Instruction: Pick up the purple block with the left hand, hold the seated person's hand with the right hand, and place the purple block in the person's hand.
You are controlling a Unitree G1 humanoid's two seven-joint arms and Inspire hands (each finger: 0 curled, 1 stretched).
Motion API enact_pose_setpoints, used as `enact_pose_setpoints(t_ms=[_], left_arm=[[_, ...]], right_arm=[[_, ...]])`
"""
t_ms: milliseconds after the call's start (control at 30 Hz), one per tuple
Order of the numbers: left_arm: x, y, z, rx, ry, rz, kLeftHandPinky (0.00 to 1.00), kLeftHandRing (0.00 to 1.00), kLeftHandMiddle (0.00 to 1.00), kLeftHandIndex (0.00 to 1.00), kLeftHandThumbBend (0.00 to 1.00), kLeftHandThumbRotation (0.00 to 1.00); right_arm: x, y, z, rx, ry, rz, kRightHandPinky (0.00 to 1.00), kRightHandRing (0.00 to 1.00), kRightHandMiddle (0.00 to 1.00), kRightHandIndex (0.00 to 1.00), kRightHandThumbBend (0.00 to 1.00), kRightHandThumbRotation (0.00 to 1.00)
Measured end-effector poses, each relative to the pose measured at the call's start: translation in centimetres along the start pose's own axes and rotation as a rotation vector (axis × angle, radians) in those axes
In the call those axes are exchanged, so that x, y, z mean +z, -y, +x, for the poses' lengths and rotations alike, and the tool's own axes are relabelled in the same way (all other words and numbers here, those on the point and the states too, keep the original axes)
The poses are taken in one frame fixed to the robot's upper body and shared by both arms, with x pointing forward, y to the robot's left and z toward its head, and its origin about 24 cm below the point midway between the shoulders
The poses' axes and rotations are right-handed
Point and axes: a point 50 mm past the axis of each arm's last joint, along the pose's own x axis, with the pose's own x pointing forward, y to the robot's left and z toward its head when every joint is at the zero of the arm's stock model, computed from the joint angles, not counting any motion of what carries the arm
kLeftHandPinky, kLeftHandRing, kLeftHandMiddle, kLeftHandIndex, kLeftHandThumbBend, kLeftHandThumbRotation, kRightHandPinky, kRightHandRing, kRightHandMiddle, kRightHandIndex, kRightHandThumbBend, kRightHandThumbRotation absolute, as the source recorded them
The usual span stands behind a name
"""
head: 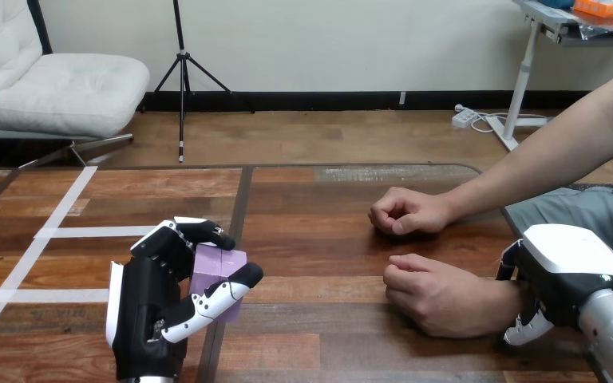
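Observation:
The purple block is at the table's lower left, between the fingers and thumb of my left hand, which curl round it. I cannot tell whether it rests on the table or is held off it. The person's arms reach in from the right, both hands closed in loose fists on the table. The farther fist is at mid-table and the nearer fist lies in front of it. My right hand is at the lower right, against the wrist of the nearer fist and covering it.
White tape lines cross the wooden table at the left. The table's far edge runs across the middle of the view. Bare wood lies between the block and the person's fists.

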Motion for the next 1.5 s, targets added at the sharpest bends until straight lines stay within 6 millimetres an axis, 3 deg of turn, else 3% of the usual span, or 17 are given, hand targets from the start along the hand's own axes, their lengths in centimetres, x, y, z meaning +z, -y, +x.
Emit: enact_pose_setpoints(t_ms=[1500], left_arm=[[-0.08,0.46,-0.02,-0.004,-0.001,-0.014,0.34,0.41,0.46,0.46,0.86,0.05]], right_arm=[[0.58,0.88,-0.58,-0.074,0.051,0.022,0.39,0.46,0.52,0.52,0.78,0.0]])
